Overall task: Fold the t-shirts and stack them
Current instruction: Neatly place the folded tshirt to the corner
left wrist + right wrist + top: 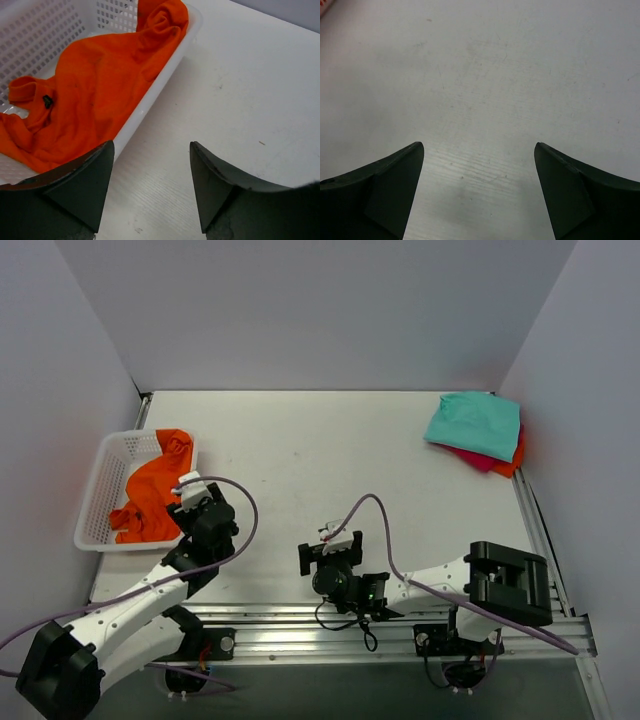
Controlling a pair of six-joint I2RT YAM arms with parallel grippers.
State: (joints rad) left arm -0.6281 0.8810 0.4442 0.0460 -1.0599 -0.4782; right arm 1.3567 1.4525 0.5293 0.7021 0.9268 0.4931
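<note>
Orange shirt (150, 492) heaped in the basket (100, 490) at nine o'clock.
Left tool (150, 148) and right tool (479, 148) gape (nothing held).

- Orange t-shirt (150, 495): crumpled, heaped in the white basket (98, 502), bench (330, 450) left.
- Teal t-shirt (475, 425): folded, topping the magenta t-shirt (480, 459) and second orange t-shirt (517, 456), far right corner.

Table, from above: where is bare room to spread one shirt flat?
The widest bare patch of the table lies in the middle, between the white basket with the orange t-shirt on the left and the teal t-shirt stack in the far right corner. Crowded: the near edge, around the left gripper and right gripper.
</note>
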